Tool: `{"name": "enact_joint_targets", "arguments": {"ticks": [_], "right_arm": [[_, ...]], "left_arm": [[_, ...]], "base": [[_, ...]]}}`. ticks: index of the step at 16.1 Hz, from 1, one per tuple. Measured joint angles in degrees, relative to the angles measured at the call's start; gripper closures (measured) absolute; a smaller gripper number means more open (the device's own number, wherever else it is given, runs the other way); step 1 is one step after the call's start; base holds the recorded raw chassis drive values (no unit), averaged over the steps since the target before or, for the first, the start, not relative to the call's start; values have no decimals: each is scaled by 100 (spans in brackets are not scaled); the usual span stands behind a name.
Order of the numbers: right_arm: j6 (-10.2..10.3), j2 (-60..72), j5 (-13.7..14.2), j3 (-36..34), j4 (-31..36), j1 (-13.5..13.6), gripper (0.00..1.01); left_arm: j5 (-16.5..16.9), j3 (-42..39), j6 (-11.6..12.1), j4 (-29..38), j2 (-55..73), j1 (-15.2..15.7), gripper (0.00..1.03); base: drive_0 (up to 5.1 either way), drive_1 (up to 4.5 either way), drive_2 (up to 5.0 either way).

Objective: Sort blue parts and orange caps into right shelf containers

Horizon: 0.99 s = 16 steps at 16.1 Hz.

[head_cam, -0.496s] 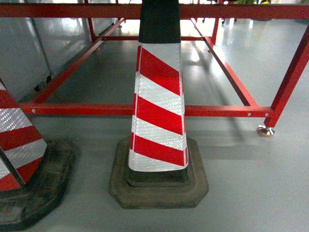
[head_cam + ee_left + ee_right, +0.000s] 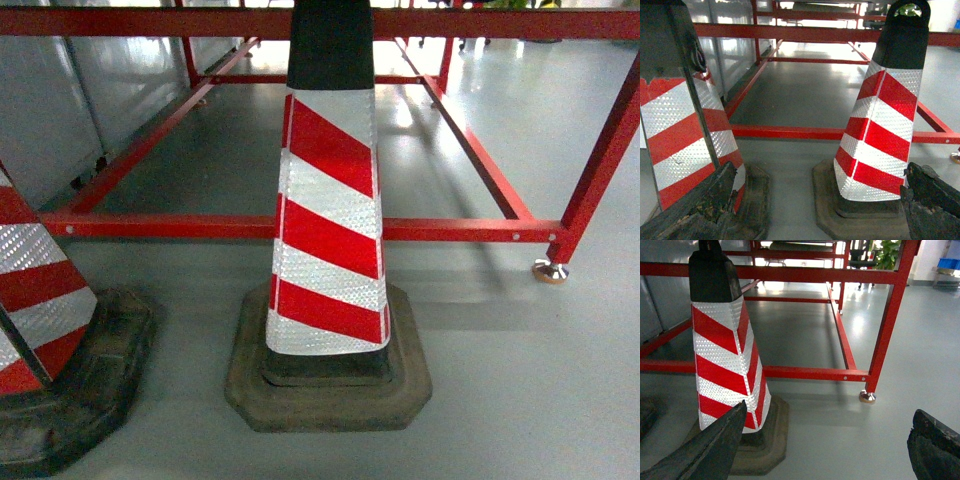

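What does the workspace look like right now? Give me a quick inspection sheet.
Surface: grey floor, glossy, bare around the cones.
Job's things: nothing seen; no blue parts, orange caps or crates.
Clutter: centre cone, red and white striped, upright on a black base; left cone beside it, cut off by the frame edge.
Pincers: left pincer open and empty; right pincer open and empty.
Cables: nothing seen.
Surroundings: red rack behind the cones with a metal foot; grey panels at left.

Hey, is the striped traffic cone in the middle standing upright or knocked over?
Upright. The middle cone sits flat on its dark rubber base on the grey floor, stripes rising straight up in the head view.
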Motion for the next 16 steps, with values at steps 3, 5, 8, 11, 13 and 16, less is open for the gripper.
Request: {"name": "enact_joint_targets", "arguments": {"ticks": [3,5,8,11,13,16], "right_arm": [[0,0,-2,0,0,0,3],[0,0,-2,0,0,0,3],[0,0,-2,0,-11,0,3],[0,0,-2,0,-2,0,3],[0,0,0,0,-9,0,3],[2,0,-7,0,-2,0,3]], "left_arm": [[0,0,0,0,0,0,5],[0,0,0,0,0,0,5],[0,0,0,-15,0,0,5],[-4,0,0,-7,0,0,5],[0,0,4,0,0,0,5],[0,0,20,-2,0,0,5]], "base": [[0,0,0],[0,0,0],[0,0,0],[0,0,0],[0,0,0],[0,0,0]]}}
